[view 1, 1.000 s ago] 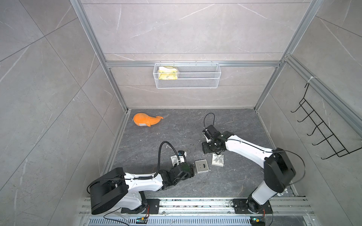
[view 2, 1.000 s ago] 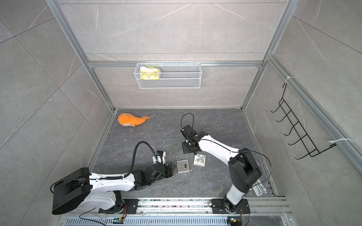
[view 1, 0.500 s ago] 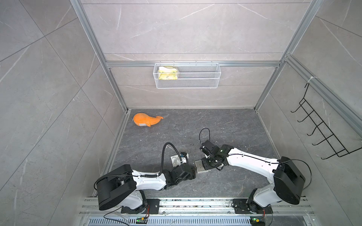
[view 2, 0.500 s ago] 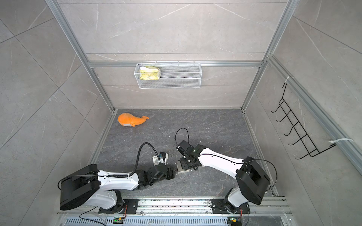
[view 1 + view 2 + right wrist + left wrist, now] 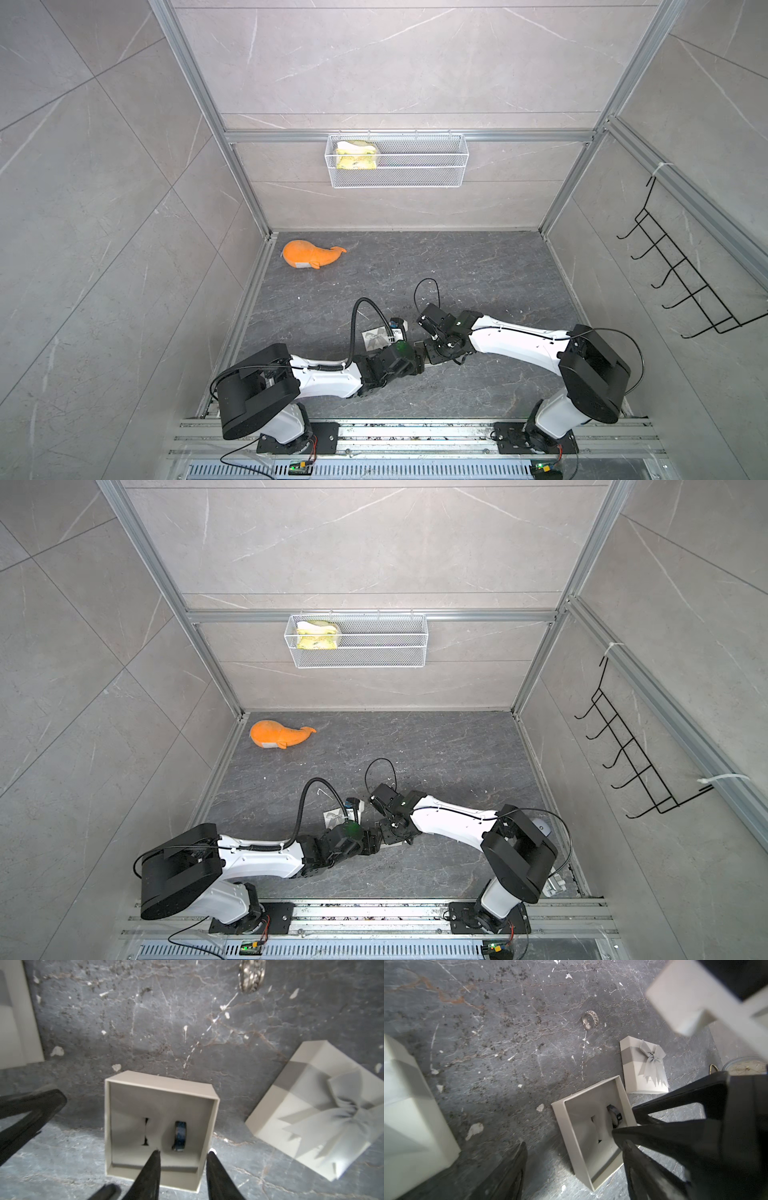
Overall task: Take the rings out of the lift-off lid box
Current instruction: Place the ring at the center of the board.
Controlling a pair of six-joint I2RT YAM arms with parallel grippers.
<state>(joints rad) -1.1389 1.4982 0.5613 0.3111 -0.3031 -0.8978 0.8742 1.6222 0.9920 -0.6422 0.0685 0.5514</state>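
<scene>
Right gripper point(image 5: 182, 1153), fingers apart & empty, shd centre on the ring point(image 5: 180, 1136), as one tip's prob. outside the box point(image 5: 160, 1082) wall.

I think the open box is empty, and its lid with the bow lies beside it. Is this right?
Not quite: the open box holds one dark ring, as the right wrist view shows. The lid does lie beside it.
</scene>
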